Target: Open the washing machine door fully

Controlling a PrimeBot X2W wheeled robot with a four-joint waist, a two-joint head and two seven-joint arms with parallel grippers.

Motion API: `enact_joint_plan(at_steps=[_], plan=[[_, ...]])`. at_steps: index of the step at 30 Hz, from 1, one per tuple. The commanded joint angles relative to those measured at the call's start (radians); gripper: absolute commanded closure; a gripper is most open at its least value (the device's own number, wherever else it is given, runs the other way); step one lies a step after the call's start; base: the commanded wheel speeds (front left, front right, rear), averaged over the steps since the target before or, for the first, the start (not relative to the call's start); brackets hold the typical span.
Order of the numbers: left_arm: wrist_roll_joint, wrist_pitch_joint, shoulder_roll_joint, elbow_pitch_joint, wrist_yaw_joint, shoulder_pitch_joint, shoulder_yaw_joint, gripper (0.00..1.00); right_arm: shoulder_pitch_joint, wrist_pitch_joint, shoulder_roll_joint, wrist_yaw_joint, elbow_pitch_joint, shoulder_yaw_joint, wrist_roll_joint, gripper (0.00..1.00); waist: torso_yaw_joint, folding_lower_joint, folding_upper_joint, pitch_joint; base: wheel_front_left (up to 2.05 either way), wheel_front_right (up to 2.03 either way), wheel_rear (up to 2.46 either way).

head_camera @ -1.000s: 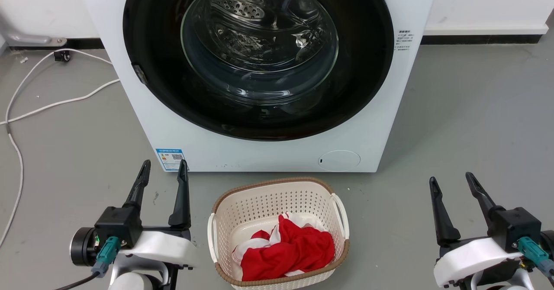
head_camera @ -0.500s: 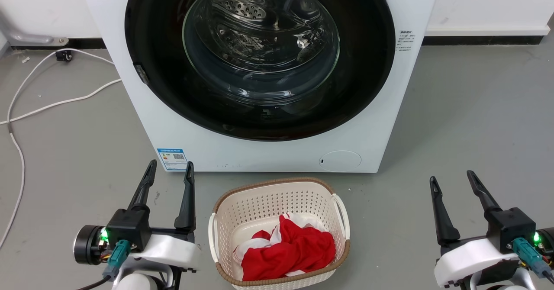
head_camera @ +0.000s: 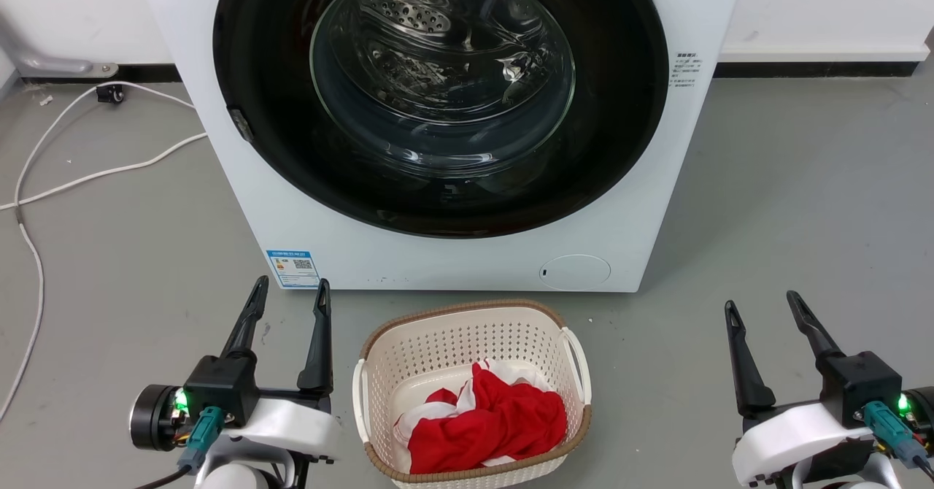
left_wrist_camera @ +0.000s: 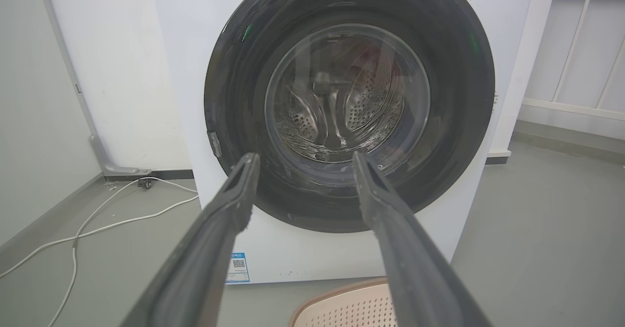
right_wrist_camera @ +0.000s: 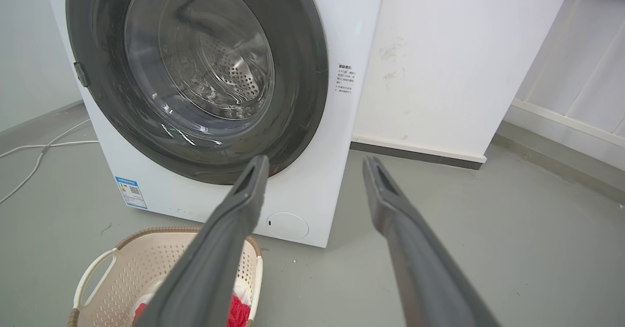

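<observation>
While the washing machine door (head_camera: 441, 87) is sitting shut, flush in the white machine front (head_camera: 306, 233) straight ahead of me, I am holding both pairs of jaws spread wide and gripping nothing. My left gripper (head_camera: 292, 283) is hovering low near the machine's lower left corner, by the blue sticker (head_camera: 293, 268). My right gripper (head_camera: 759, 301) is hanging well off to the right over the grey floor (head_camera: 803, 197). Neither is touching the door.

I am judging the small grey tab (head_camera: 241, 124) on the door's left rim to be the catch, and that is where trouble is waiting. It is narrow and set into a glossy curved ring, so a finger arriving slightly off could be skidding across the black surface or pressing on the glass bowl instead of hooking it. No hinge is showing, so I am only guessing that the door swings toward my right gripper, which might then be standing in its path. The basket (head_camera: 467, 310) is sitting just in front of the machine, where a low arm could be knocking it. The white cable (head_camera: 109, 171) is trailing on the floor to my left.

Counting: one door, one tab, one machine, one round white flap (head_camera: 575, 271), one sticker, one basket with one heap of red and white cloth (head_camera: 489, 416), two cable strands, two grippers
</observation>
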Motion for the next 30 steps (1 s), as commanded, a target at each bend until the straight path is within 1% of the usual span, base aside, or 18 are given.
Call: enact_joint_plan(at_steps=[1,4,5,9,11,12,15,18,21,24,25,28,30], plan=[[-0.003,-0.003,-0.004,0.003,-0.004,0.003,0.003,0.0,-0.015,-0.006,0.004,-0.001,0.002,-0.001,0.002,0.0,0.0,0.0,0.0,0.0,0.0,0.0,0.0],[-0.005,-0.003,-0.005,0.006,-0.006,0.001,0.006,0.0,-0.018,-0.007,0.004,-0.001,0.004,-0.002,0.003,0.0,-0.001,0.0,0.0,0.001,0.0,0.0,0.0],[-0.003,-0.003,-0.007,0.009,-0.007,-0.003,0.008,0.0,-0.018,-0.01,0.004,-0.001,0.01,-0.005,0.027,1.0,-0.001,0.0,0.0,0.003,0.0,0.0,0.0],[-0.001,-0.003,-0.009,0.011,-0.008,-0.004,0.01,0.0,-0.017,-0.027,0.004,-0.001,0.017,-0.011,0.082,1.0,-0.001,0.0,0.0,0.003,0.0,0.0,0.0],[0.0,-0.003,-0.009,0.011,-0.008,-0.005,0.012,0.0,-0.02,-0.042,0.004,-0.001,0.021,-0.016,0.14,1.0,-0.001,0.0,0.0,0.002,0.0,0.0,0.0],[0.0,-0.003,-0.009,0.011,-0.008,-0.005,0.012,0.0,-0.02,-0.042,0.004,-0.001,0.021,-0.016,0.14,1.0,-0.001,0.0,0.0,0.002,0.0,0.0,0.0],[0.0,-0.003,-0.011,0.012,-0.009,-0.006,0.014,0.0,-0.024,-0.08,0.004,-0.001,0.032,-0.018,0.291,1.0,0.0,0.0,0.0,0.001,0.0,0.0,0.0],[-0.001,-0.003,-0.012,0.012,-0.009,-0.005,0.017,0.0,-0.033,-0.114,0.004,-0.001,0.049,-0.009,0.467,1.0,-0.001,0.0,0.0,-0.001,0.0,0.0,0.0],[-0.003,-0.003,-0.013,0.012,-0.01,-0.004,0.018,0.0,-0.052,-0.143,0.004,-0.001,0.051,0.018,0.677,1.0,-0.001,0.0,0.0,-0.001,0.0,0.0,0.0],[-0.004,-0.003,-0.014,0.012,-0.01,-0.004,0.02,0.0,-0.066,-0.162,0.003,-0.001,0.04,0.04,0.935,1.0,-0.003,0.0,0.0,-0.001,0.0,0.0,0.0],[-0.004,-0.003,-0.015,0.011,-0.01,-0.005,0.02,0.0,-0.078,-0.168,0.003,-0.001,0.033,0.045,1.042,1.0,-0.003,0.0,0.0,-0.001,0.0,0.0,0.0],[-0.006,-0.003,-0.016,0.006,-0.009,-0.007,0.023,0.0,-0.12,-0.173,0.003,0.0,0.018,0.041,1.313,1.0,-0.007,0.0,0.0,0.002,0.0,0.0,0.0],[-0.006,-0.003,-0.017,0.003,-0.008,-0.007,0.025,0.0,-0.15,-0.174,0.003,-0.001,0.021,0.034,1.447,1.0,-0.01,0.0,0.0,0.005,0.0,0.0,0.0]])
